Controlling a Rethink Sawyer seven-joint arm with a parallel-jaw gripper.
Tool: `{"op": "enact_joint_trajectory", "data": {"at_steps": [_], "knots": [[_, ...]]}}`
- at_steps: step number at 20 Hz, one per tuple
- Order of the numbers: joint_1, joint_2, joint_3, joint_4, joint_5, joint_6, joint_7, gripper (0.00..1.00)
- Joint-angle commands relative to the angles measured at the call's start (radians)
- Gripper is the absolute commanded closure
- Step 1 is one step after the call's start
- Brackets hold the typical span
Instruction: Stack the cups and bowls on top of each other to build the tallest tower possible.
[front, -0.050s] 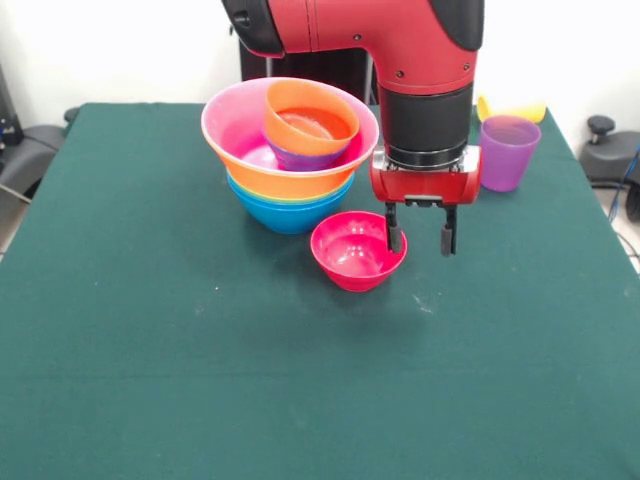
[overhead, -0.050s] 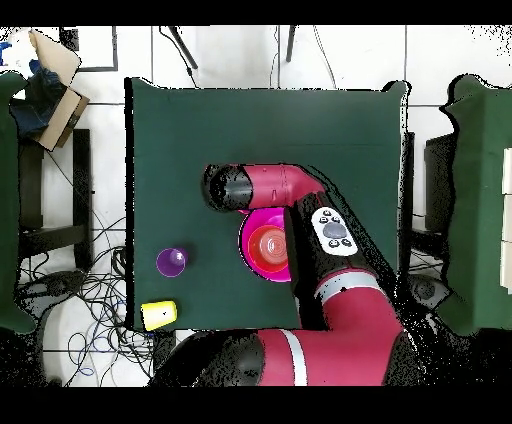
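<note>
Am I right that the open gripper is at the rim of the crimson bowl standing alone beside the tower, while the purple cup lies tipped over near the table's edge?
Not quite: the purple cup stands upright, mouth up, as the front view shows. The rest holds: the open gripper is at the rim of the crimson bowl, alone beside the tower.

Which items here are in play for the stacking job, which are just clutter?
In play:
- tower of nested bowls
- crimson bowl, loose on the table
- purple cup
- yellow cup, at the table's edge
- pincer, open beside the crimson bowl

Clutter:
- cardboard box off the table
- floor cables
</note>
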Motion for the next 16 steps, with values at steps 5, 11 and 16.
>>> {"op": "enact_joint_trajectory", "data": {"at_steps": [5,11,16], "knots": [[-0.029,-0.003,-0.002,0.105,-0.099,-0.057,-0.019,0.0],[-0.048,-0.002,0.01,0.113,-0.112,-0.063,-0.028,0.0],[-0.048,-0.005,0.01,0.123,-0.116,-0.068,-0.022,0.0]]}}
